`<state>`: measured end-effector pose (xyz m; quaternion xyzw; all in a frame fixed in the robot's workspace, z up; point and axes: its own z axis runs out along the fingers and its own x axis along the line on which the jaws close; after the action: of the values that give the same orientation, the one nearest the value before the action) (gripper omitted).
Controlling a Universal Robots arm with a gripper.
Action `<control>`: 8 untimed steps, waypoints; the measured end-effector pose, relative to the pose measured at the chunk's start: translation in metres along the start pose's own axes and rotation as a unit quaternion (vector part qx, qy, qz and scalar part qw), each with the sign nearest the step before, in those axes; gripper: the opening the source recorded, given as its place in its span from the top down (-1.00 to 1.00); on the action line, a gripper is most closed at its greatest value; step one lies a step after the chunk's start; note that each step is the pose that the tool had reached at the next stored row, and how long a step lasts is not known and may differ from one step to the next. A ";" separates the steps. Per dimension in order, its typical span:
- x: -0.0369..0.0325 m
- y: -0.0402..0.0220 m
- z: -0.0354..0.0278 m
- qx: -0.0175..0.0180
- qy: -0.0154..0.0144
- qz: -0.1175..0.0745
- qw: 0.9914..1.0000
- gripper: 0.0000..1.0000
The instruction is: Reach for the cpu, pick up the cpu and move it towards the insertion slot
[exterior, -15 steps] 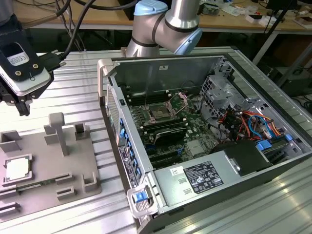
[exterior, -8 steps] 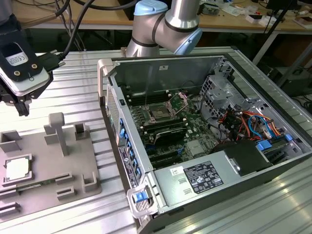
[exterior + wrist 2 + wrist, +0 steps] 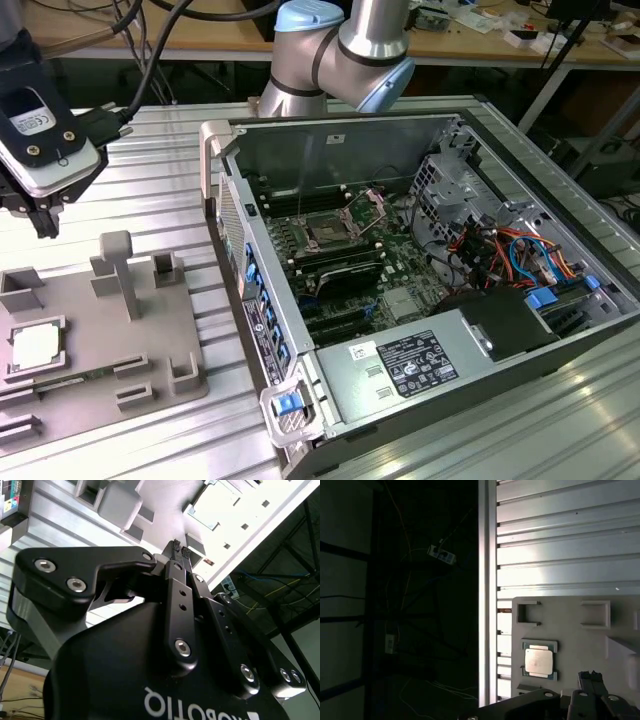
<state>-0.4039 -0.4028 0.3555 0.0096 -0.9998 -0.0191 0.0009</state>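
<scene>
Cpu (image 3: 35, 345): seated in a recess of the grey holder plate (image 3: 100, 330), beneath the hand (image 3: 180, 550), not touching it. Hand: fingers together, empty. Ribbed metal tabletop (image 3: 150, 150) underneath. Open computer case (image 3: 330, 140) with insertion slot (image 3: 328, 232) well apart from the hand. Wooden workbenches (image 3: 200, 35) behind.

Robotics lab: ribbed aluminium table (image 3: 170, 180) below claw (image 3: 42, 215), open computer case (image 3: 330, 150) well apart from claw, cluttered wooden workbenches (image 3: 470, 45) far beyond.
</scene>
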 end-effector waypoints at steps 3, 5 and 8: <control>0.0008 0.0000 0.0000 0.000 0.000 0.000 1.000 0.79; 0.0012 0.0000 0.0000 0.000 0.000 0.000 1.000 0.79; 0.0025 0.0001 0.0000 0.000 0.000 0.000 1.000 0.79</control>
<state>-0.4064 -0.4028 0.3555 0.0095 -0.9998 -0.0191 0.0009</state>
